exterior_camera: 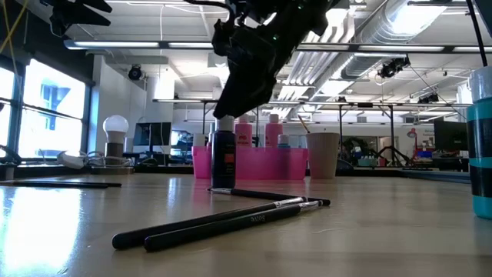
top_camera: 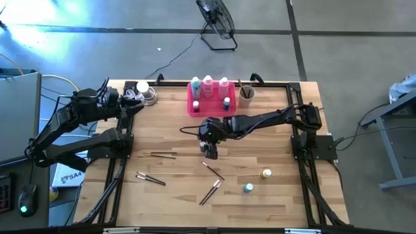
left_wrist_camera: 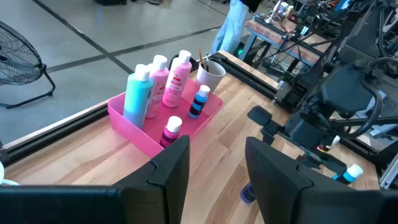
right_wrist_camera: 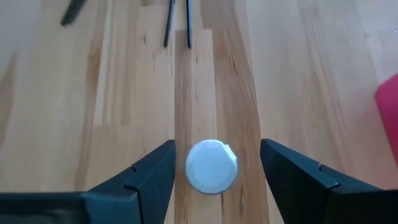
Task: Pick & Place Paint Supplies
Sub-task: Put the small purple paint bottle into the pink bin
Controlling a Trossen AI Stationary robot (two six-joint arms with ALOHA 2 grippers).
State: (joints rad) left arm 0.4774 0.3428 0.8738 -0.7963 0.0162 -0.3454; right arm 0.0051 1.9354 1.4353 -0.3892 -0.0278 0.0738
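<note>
**Hovering over a standing bottle, jaws spread**

Straddling it from above, the right gripper (right_wrist_camera: 214,171) hung with its jaws wide apart, the white cap of a small dark bottle (right_wrist_camera: 211,166) centred between them and not yet touched. The bottle (exterior_camera: 224,158) stood upright on the worktop (top_camera: 273,201), its long axis vertical, just in front of the pink tray (top_camera: 198,109). A straight descent and a close looked like all the grasp needed.

The right arm was plainly nearer. The left gripper (left_wrist_camera: 214,180) waited well off to the tray's left, its jaws partly apart and empty.

Three tall white-capped bottles (top_camera: 208,86) and two tiny ones stood in the tray, with a beige cup (top_camera: 246,95) just beside it on the right. Paintbrushes (top_camera: 211,192) lay scattered on the worktop farther out from the tray than the bottle, one (top_camera: 212,170) close by. A yellow bottle (top_camera: 266,174) and a teal bottle (top_camera: 248,188) stood farther out, to the right. Nothing blocked the drop, though the tray's near wall would likely crowd a careless lift.
</note>
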